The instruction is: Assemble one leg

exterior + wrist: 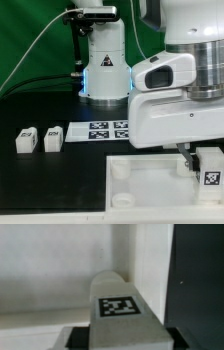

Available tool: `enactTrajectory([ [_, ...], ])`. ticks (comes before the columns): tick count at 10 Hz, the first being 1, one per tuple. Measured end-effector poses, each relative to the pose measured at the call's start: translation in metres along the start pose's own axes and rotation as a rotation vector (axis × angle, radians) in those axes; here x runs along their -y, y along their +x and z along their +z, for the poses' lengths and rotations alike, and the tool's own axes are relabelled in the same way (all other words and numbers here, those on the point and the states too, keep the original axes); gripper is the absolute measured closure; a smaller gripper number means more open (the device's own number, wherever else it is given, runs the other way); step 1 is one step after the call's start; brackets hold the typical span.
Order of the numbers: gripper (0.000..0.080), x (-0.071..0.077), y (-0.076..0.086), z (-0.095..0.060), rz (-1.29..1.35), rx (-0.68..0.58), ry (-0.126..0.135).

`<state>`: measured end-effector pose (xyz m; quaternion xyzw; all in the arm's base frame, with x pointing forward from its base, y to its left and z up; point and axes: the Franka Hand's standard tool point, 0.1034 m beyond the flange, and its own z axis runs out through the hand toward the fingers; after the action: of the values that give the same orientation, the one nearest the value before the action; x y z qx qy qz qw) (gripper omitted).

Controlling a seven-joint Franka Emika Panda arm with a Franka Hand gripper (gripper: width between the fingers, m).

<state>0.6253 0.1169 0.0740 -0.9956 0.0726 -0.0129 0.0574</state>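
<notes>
My gripper is shut on a leg, a small white block with a black-and-white marker, at the exterior view's lower right. It holds the leg over the right corner of the large white tray-like piece. In the wrist view the leg runs out from between my dark fingers, and its far end points into the tray's inner corner by the raised rim. I cannot tell whether the leg's end touches the tray. Two more legs lie on the black table at the exterior view's left.
The marker board lies flat behind the tray. A white cylindrical stand with a blue light rises at the back. Black table shows beside the tray's rim. My arm's white body fills the exterior view's right.
</notes>
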Motion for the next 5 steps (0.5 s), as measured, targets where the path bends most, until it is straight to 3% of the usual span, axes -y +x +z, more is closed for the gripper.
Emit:
enactTrajectory([
  [2, 0.0499, -0.0019, 0.0011, 0.0004, 0.219, 0.000, 0.009],
  [4, 0.0499, -0.0018, 0.0013, 0.0008, 0.636, 0.004, 0.021],
  [5, 0.0499, -0.0010, 0.0001, 0.0027, 0.890, 0.024, 0.042],
])
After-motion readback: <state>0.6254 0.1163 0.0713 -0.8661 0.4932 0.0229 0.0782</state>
